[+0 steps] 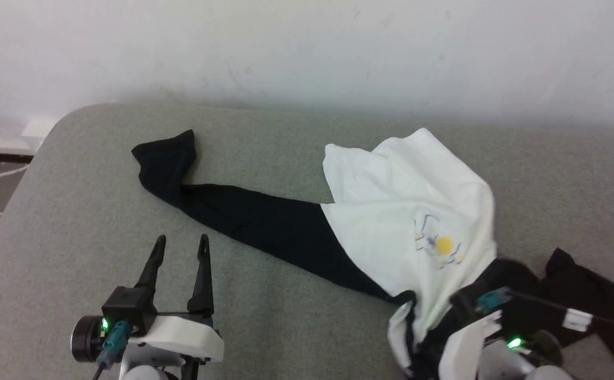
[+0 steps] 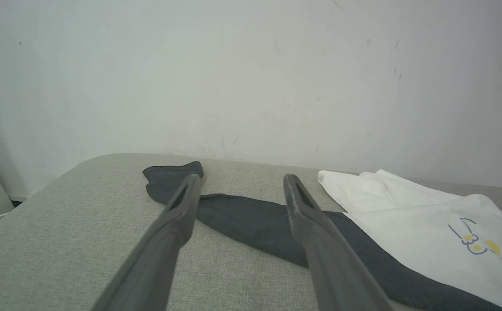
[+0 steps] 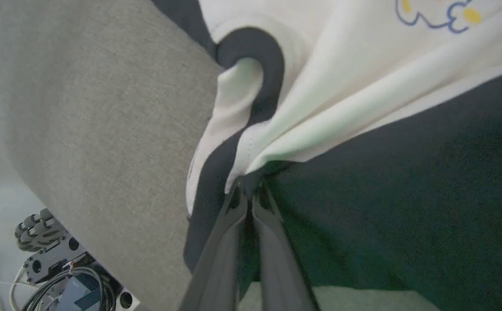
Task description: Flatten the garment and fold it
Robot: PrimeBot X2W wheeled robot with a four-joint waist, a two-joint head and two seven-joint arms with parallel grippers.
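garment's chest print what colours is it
The print on the garment is yellow patches with thin blue outlines; left wrist view shows it best.

Garment (image 1: pixel 402 211) on table (image 1: pixel 74 237), right of left hand (image 1: pixel 181 241); wall (image 1: pixel 307 53) behind.

Left end effector (image 2: pixel 243 179): two dark fingers (image 2: pixel 164 242) rise from the bottom edge toward mid-frame, spread wide apart with nothing between them. Their tips hang above the bench (image 2: pixel 61 242), a grey, fabric-covered surface with a rounded corner at left.

Garment (image 2: pixel 406 229): lies on the bench. Its black sleeve (image 2: pixel 251 220) runs from a crumpled cuff behind the left fingertip down toward the lower right. The white body occupies the right of the frame, creased, with a yellow-and-blue print (image 2: pixel 479 242) near the right edge.

Wall (image 2: pixel 251 77): pale, lightly scuffed, across the upper half.
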